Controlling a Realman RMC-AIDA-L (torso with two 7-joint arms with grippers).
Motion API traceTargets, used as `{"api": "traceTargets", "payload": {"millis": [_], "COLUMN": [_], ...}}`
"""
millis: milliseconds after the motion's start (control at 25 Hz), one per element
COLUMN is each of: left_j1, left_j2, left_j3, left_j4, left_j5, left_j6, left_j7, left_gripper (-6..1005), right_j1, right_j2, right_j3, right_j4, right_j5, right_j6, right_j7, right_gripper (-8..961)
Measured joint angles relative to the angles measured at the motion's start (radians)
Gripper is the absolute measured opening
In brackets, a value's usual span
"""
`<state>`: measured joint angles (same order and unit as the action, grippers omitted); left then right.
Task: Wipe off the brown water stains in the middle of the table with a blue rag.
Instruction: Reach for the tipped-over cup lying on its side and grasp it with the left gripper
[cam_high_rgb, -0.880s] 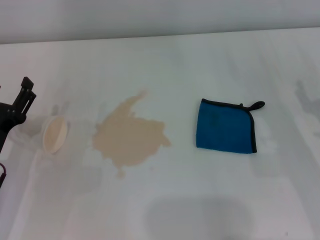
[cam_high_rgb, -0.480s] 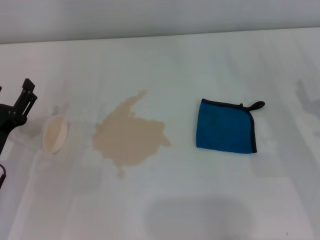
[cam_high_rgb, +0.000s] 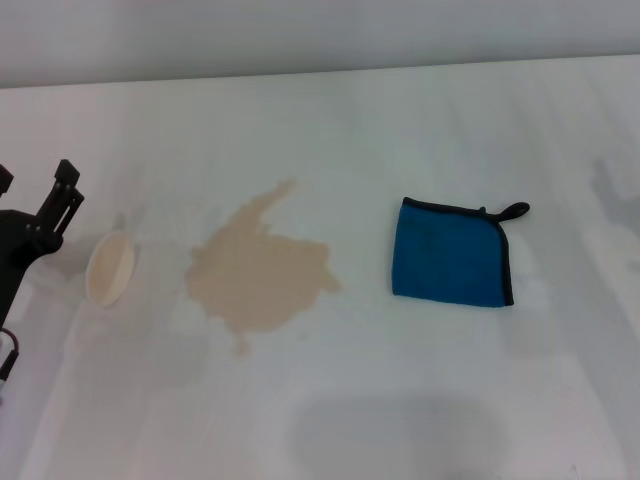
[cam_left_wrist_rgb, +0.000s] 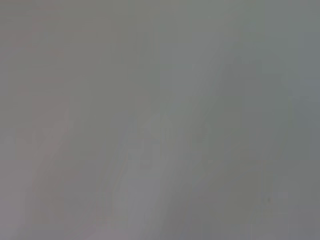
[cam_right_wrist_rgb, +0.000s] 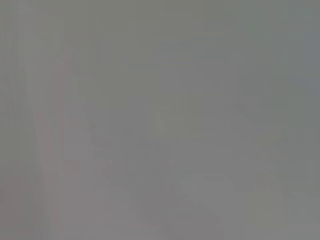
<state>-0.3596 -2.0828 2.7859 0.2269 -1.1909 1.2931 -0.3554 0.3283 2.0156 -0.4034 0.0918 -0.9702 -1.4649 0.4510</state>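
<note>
Left claw (cam_high_rgb: 35, 195) beside tan brown water stains (cam_high_rgb: 260, 272)

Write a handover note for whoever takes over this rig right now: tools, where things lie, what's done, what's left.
Left tool: at the table's left edge, beside the cup, holding nothing; it is open.
Right tool: not in view.
Stain: mid-table, unwiped, thin tail pointing to the far side.
Rag: folded flat to the right of the stain, apart from it, untouched, loop at its far right corner.
Wrist views show nothing usable.
Done: nothing.
Left: grasp the rag, wipe the stain.
</note>
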Motion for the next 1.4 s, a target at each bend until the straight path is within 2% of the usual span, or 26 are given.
{"api": "traceTargets", "payload": {"millis": [200,360,440,520,560,680,760,880,1000,1120,1200,1400], "left_j1": [-0.004,-0.047,-0.093,-0.104,-0.153,-0.202,-0.226,-0.259,-0.308,-0.367,-0.399,-0.477], "left_j2": [0.003,0.016,0.023,0.024,0.026,0.031,0.047,0.086,0.15,0.197,0.215,0.241], "left_j3": [-0.004,-0.002,0.002,0.002,0.002,0.003,0.019,0.054,0.059,0.06,0.059,0.06], "left_j4": [-0.004,-0.03,-0.108,-0.131,-0.24,-0.358,-0.408,-0.461,-0.521,-0.581,-0.619,-0.707], "left_j5": [0.0,0.006,0.048,0.064,0.129,0.201,0.235,0.29,0.438,0.631,0.736,0.933], "left_j6": [0.0,0.008,0.014,0.016,0.033,0.095,0.152,0.219,0.267,0.301,0.326,0.395], "left_j7": [-0.008,-0.104,-0.242,-0.284,-0.442,-0.541,-0.557,-0.596,-0.647,-0.645,-0.62,-0.537], "left_gripper": [862,861,860,860,860,859,859,858,854,852,852,852], "right_j1": [0.0,0.0,0.0,0.001,0.002,0.004,0.005,0.005,0.005,0.005,0.005,0.005], "right_j2": [0.0,0.0,0.0,0.0,0.0,0.0,0.0,-0.001,-0.001,-0.002,-0.001,-0.002], "right_j3": [0.0,0.0,0.0,0.0,0.0,0.0,0.0,0.0,0.0,0.0,0.0,0.0], "right_j4": [0.0,0.001,0.001,0.001,0.0,0.0,0.0,0.0,0.0,0.0,-0.001,-0.001], "right_j5": [0.001,0.001,0.001,0.0,-0.001,-0.003,-0.003,-0.002,0.0,0.001,0.001,0.001], "right_j6": [-0.001,-0.001,-0.001,0.0,0.001,0.003,0.004,0.008,0.009,0.011,0.013,0.015], "right_j7": [0.0,0.0,0.0,0.0,0.0,0.0,0.0,0.0,0.0,0.0,0.0,0.0], "right_gripper": [798,797,798,798,798,798,798,797,797,798,798,797]}}
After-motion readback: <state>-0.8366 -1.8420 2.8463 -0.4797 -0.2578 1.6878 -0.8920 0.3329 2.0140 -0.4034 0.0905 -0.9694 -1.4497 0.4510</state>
